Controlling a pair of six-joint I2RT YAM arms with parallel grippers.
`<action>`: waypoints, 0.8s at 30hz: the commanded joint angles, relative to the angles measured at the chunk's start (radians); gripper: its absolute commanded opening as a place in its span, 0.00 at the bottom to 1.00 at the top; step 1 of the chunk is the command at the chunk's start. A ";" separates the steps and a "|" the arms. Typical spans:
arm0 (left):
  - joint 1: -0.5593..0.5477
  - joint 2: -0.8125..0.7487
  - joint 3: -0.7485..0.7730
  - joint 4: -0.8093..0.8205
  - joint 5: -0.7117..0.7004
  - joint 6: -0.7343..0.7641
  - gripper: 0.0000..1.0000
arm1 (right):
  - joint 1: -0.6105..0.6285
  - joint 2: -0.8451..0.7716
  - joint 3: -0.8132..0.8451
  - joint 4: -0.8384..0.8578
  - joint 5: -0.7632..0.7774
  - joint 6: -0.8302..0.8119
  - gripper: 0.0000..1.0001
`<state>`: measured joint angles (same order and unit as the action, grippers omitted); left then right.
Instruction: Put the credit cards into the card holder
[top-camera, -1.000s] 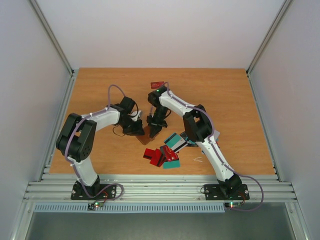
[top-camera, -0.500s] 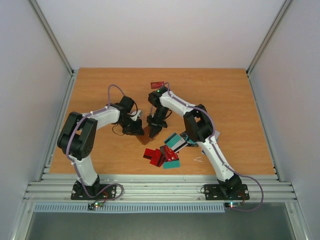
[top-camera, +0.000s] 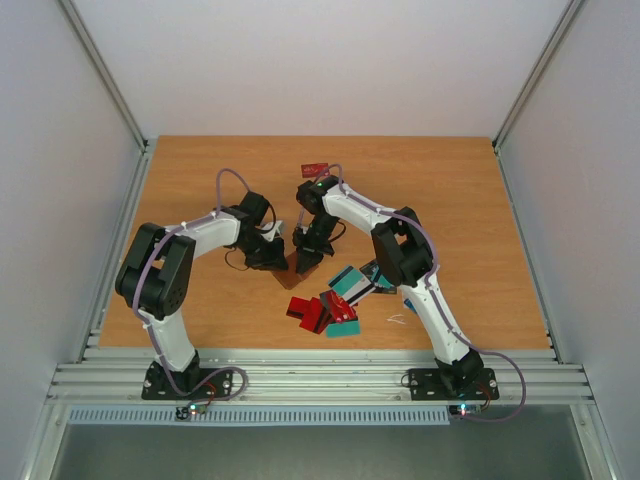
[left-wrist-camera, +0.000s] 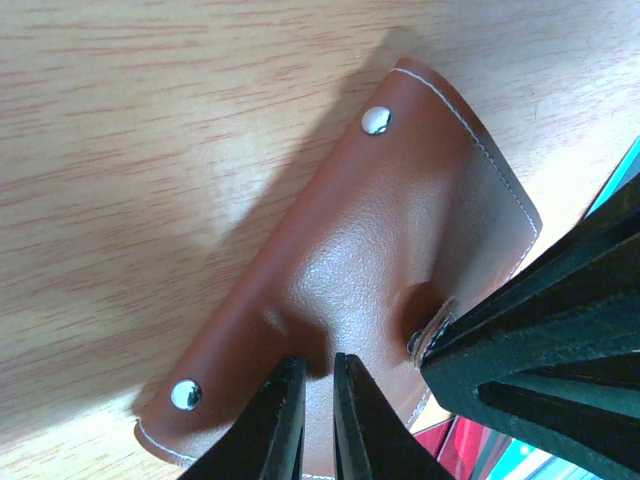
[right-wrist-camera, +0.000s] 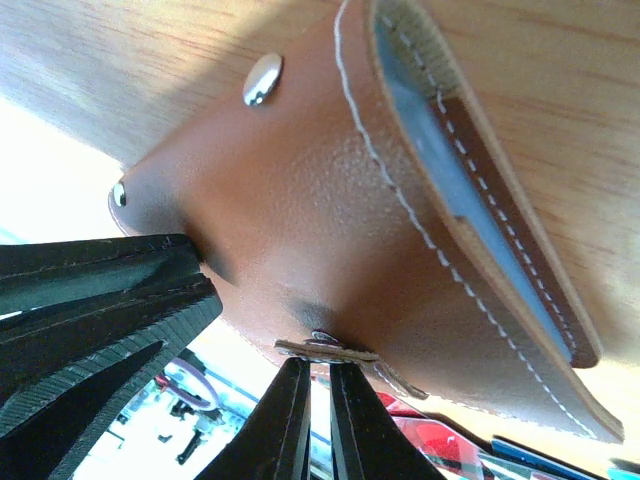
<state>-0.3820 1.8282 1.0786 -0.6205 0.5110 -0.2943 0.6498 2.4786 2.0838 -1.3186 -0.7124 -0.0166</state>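
Card holder (top-camera: 296, 274) appears to lie on the surface (top-camera: 200, 180), at 7 o'clock from its centre, and it is pressed by both end effectors. Left end effector (left-wrist-camera: 318, 395) is shut, its tips pressing on the leather face. Right end effector (right-wrist-camera: 318, 400) is shut, its tips against a small strap tab (right-wrist-camera: 325, 349) at one edge.

Credit cards (top-camera: 330, 305) are heaped at 4 o'clock of the holder, with one red card (top-camera: 315, 168) lying alone at 12 o'clock.

Trouble is expected at that tab: so little of it is pinched that a pull could slip it free, and the pocket could be lost flat. With both end effectors empty, one is free to fetch a card, and the holder could flop or twist then.

Pocket mouth (right-wrist-camera: 470, 190) is shown gaping, blue inside, only in the right wrist view; lining or card cannot be told. The whole heap is laid out by the top view alone.
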 joint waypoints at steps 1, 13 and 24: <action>-0.032 0.101 -0.042 0.019 -0.092 0.021 0.12 | 0.014 -0.011 -0.016 0.148 0.015 0.001 0.08; -0.043 0.108 -0.040 0.018 -0.080 0.024 0.12 | 0.010 0.105 0.113 0.015 0.093 0.032 0.05; -0.055 0.109 -0.051 0.035 -0.051 0.020 0.12 | 0.010 0.259 0.312 -0.154 0.134 0.077 0.03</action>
<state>-0.3855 1.8336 1.0855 -0.6285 0.5095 -0.2878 0.6510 2.6259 2.3348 -1.5375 -0.6838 0.0311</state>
